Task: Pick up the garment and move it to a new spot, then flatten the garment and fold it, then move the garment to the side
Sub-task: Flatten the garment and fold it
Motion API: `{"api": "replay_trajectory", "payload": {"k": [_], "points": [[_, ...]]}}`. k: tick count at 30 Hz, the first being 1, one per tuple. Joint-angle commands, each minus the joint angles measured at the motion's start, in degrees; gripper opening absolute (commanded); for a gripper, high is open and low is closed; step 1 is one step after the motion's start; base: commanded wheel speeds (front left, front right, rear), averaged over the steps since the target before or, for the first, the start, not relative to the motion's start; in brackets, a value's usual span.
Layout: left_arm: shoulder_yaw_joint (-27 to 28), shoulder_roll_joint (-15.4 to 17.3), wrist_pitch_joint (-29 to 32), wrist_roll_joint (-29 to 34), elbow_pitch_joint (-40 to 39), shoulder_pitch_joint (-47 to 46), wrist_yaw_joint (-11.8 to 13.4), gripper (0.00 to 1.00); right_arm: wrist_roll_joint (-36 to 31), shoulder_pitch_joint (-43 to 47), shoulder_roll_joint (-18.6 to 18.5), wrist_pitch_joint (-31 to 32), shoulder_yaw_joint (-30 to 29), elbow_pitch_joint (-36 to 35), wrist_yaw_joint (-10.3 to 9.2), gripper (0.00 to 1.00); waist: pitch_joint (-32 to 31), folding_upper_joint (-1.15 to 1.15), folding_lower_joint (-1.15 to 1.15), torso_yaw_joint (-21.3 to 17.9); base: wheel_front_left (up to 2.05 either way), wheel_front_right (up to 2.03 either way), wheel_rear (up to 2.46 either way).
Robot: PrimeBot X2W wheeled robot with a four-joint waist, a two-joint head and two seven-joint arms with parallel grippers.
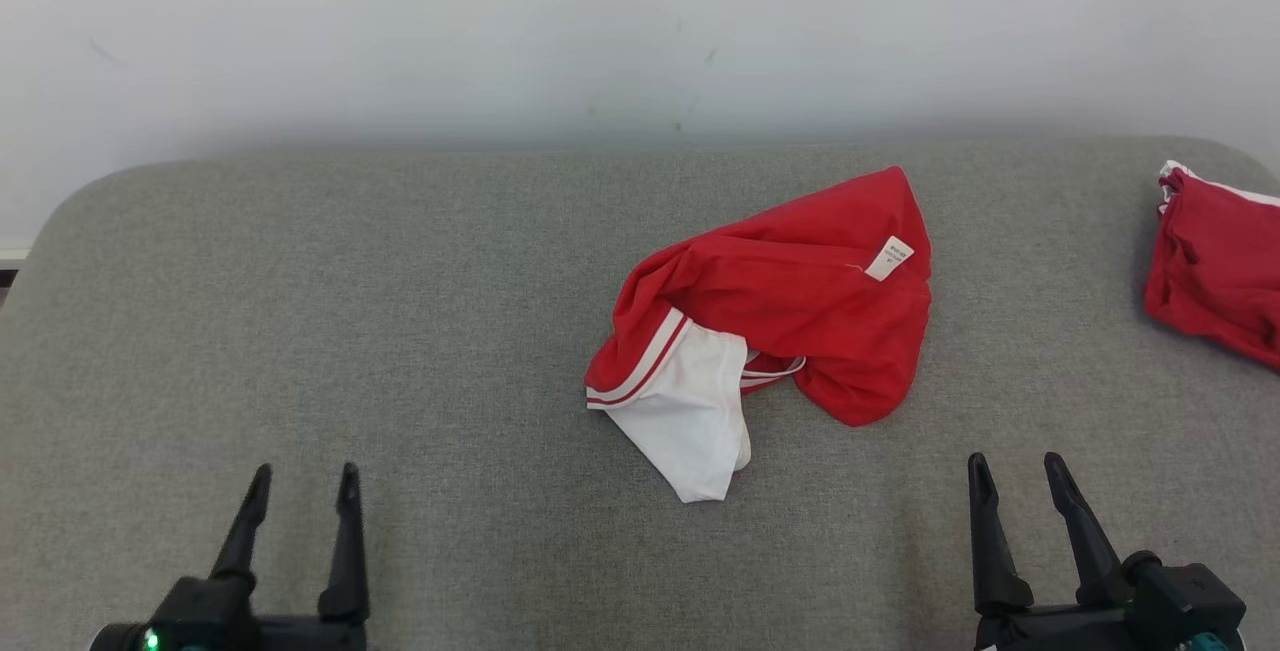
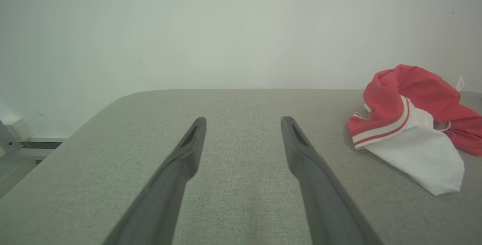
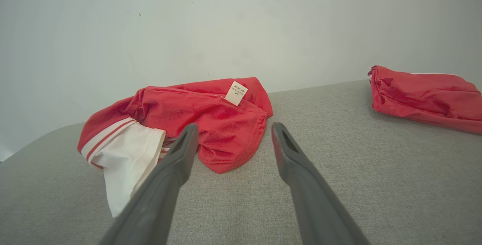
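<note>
Crumpled red-and-white garment (image 1: 790, 301) lies on grey padded bench (image 1: 400, 311), roughly mid-bench & a little toward the robot's right. Its long axis runs on a diagonal in head view: white panel (image 1: 690, 411) w/ red-striped trim points toward the robot & slightly left, red peak points toward the wall (image 1: 600, 31) behind it. Small white label (image 1: 889, 258) faces up near the red end. Left hand (image 1: 305, 471) sits robot-side & well left of the garment, fingers spread wide, gripping nothing. Right hand (image 1: 1015, 461) sits robot-side & just right of the garment, also spread wide & empty, apart from the cloth. Second red garment (image 1: 1215, 271) rests well to the right of the garment, at the bench edge; right wrist view has it. Left wrist view instead takes in the bench's rounded corner left of the garment & a pale fitting (image 2: 17, 130) at the wall's foot.
</note>
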Motion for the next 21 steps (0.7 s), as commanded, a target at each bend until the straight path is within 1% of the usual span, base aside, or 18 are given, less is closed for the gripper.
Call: {"api": "replay_trajectory", "payload": {"k": [1,5,11,17,21], "points": [[-1.52,-0.76,-0.17,0.62,0.26,-1.92,-0.17,1.0,-0.2,-0.35,-0.1,-0.24,0.02,-0.05,-0.12,1.0,0.41,0.0,0.0,-0.18,0.0,0.0,0.0],[-5.5,-1.56,-0.17,1.01,2.23,-5.69,-0.63,1.0,-0.11,-0.93,-0.26,-0.12,0.35,-0.17,-0.12,1.0,1.29,0.0,0.0,-1.16,0.0,0.0,0.0],[-11.9,-2.24,-0.17,1.1,6.72,-11.42,-1.14,1.0,0.29,-2.08,-0.23,-0.35,0.42,0.03,-0.12,1.0,3.51,0.0,0.0,-4.29,0.0,0.0,0.0],[-18.77,-2.7,0.04,1.62,11.73,-15.12,-1.04,1.0,0.76,-2.86,-0.11,-0.65,-0.12,0.44,-0.13,1.0,5.66,0.0,0.0,-7.42,0.0,0.0,0.0],[-23.11,-2.62,0.67,0.26,14.64,-16.78,-1.06,1.0,1.15,-3.43,-0.05,-0.92,0.03,0.61,-0.13,1.0,6.83,0.0,0.0,-9.0,0.0,0.0,0.0]]}}
